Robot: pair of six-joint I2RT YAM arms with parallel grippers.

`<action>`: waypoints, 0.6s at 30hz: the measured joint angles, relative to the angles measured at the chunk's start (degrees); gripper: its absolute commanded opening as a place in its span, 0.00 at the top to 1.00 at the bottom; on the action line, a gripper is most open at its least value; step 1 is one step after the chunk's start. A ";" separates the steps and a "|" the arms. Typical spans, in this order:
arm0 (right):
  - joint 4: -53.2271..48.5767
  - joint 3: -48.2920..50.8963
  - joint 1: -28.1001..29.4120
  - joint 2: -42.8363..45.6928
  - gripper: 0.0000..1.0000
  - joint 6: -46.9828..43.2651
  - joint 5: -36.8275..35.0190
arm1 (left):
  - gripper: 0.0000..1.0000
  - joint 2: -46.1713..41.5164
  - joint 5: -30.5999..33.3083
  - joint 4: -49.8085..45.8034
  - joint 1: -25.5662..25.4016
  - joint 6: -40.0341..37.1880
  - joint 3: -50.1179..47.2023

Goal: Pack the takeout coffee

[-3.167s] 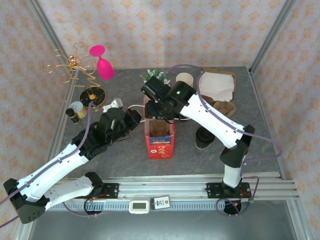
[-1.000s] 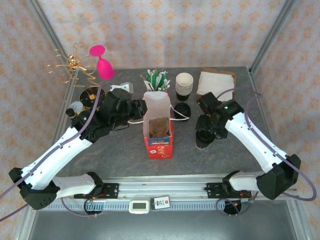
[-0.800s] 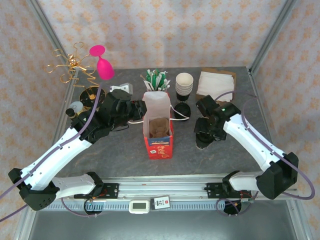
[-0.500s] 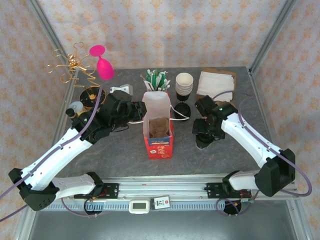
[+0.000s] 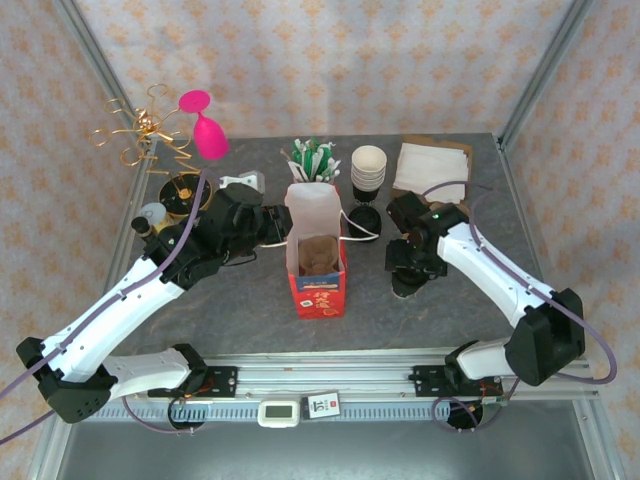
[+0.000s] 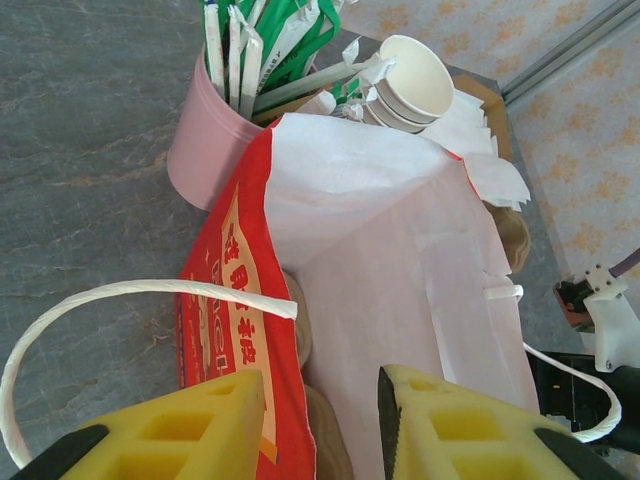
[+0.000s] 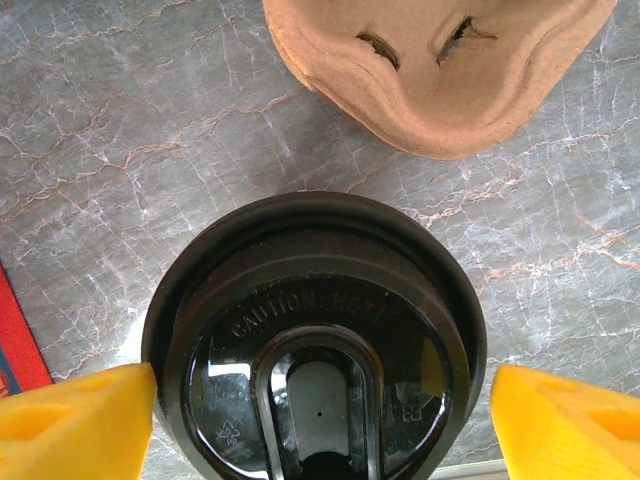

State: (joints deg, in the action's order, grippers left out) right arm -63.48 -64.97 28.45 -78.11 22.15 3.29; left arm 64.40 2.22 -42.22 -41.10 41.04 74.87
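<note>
The takeout coffee [image 7: 315, 350] stands upright on the grey table [image 5: 230, 310], right of centre in the top view and just right of the red paper bag [image 5: 320, 290]. It is outside the bag.

Right gripper [image 7: 320, 405]: released. It hangs directly over the cup with its jaws spread wide, one yellow finger [image 7: 75, 420] on each side of the black lid, just beside the rim. The wrist view shows a moulded pulp carrier [image 7: 440, 70] near the cup, at the upper edge of the frame.

Left gripper [image 6: 320, 425]: jaws part-open, straddling the bag's left wall. The red outer face lies against one finger [image 6: 150, 430] and the white inner face runs toward the other. The bag stands open and holds a brown insert — possibly another pulp carrier; the view is too dark to confirm.

Behind the bag stand a pink cup [image 6: 205, 140] of wrapped straws and a stack of lidless cups [image 6: 415, 85].
</note>
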 measured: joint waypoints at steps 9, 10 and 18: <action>0.57 0.17 0.00 -1.20 0.20 -0.39 -0.04 | 0.62 0.00 0.00 0.00 0.00 -0.02 0.00; 0.66 0.17 0.00 -1.20 0.20 -0.39 -0.04 | 0.62 0.00 0.00 0.00 0.02 -0.02 0.00; 1.07 0.33 0.00 -1.27 0.27 -0.37 -0.07 | 0.59 0.00 -0.02 0.00 0.39 0.00 -0.04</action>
State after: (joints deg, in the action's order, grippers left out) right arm -62.41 -64.64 28.45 -79.37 21.78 3.22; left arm 64.40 2.20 -42.22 -40.71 41.04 74.83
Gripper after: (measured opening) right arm 0.755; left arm 0.404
